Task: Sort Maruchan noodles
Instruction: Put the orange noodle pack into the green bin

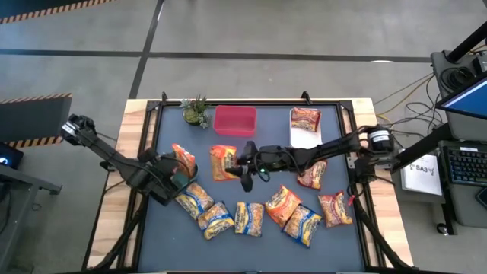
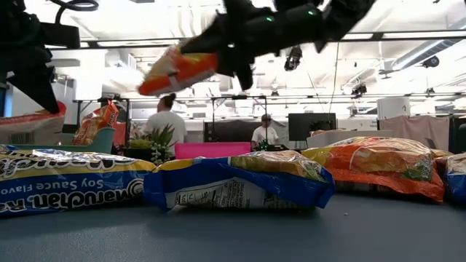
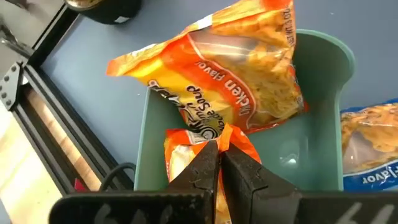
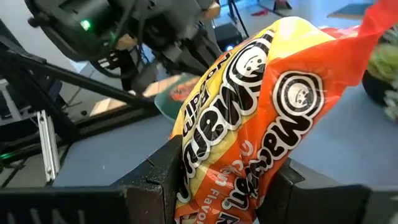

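Maruchan packets lie in a row along the near part of the table: yellow-and-blue ones (image 1: 215,219), an orange one (image 1: 281,204) and red ones (image 1: 335,208). A teal bin (image 3: 323,74) at the left holds an orange packet (image 3: 249,74) that leans on its wall. My left gripper (image 3: 216,149) is inside this bin, shut on a second orange packet (image 3: 183,149). My right gripper (image 1: 242,164) is over the middle of the table, shut on another orange packet (image 1: 223,162). One red packet (image 1: 304,118) lies in a white tray. My left gripper pinches the second orange packet by its crimped end edge (image 3: 233,138) between its two fingertips, inside the teal bin. The fingers themselves hide the rest of that packet. My right gripper pinches the orange packet (image 4: 249,118) across its flat body between both fingers (image 4: 165,171). The arm reaches in level from the table's right. The packet is lifted clear of the table (image 2: 178,73) and sticks out past the fingertips, tilted.
A pink bin (image 1: 234,120) and a small green plant (image 1: 196,112) stand at the far edge, with the white tray (image 1: 304,138) to the right of them. People show in the room beyond the table (image 2: 164,120). Bare table lies between the packet row and the bins.
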Action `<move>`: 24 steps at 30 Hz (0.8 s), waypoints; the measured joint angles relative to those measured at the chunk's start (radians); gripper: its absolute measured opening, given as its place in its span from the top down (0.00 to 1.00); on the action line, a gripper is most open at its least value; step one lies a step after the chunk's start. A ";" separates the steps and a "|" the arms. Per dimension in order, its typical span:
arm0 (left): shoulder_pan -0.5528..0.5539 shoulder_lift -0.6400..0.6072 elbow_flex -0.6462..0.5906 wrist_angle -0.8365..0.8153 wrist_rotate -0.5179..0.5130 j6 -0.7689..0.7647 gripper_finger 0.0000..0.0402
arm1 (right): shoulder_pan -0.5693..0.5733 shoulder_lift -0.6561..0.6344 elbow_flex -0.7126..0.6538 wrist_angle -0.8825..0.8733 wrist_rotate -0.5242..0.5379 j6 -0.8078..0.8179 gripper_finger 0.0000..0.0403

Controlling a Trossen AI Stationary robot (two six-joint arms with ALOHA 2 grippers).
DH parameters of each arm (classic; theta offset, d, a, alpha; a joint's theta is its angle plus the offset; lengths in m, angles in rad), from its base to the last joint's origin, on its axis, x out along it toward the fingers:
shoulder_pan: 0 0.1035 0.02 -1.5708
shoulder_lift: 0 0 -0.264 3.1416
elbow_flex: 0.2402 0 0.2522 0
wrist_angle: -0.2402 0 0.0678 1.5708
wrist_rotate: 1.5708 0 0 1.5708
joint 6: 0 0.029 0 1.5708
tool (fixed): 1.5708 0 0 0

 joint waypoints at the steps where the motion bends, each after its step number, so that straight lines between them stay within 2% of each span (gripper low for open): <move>1: 0.000 -0.001 0.000 -0.005 -0.002 -0.006 1.00 | 0.000 0.021 0.031 0.000 0.000 -0.012 0.66; 8: 0.000 -0.014 0.000 -0.063 -0.043 -0.049 1.00 | 0.000 0.207 0.256 -0.001 0.080 -0.048 0.66; 19: 0.001 -0.053 0.000 -0.140 -0.101 -0.058 1.00 | 0.000 0.474 0.591 -0.029 0.084 -0.084 0.66; 24: 0.002 -0.056 0.000 -0.144 -0.104 -0.105 1.00 | 0.000 0.569 0.728 -0.112 0.192 -0.120 0.66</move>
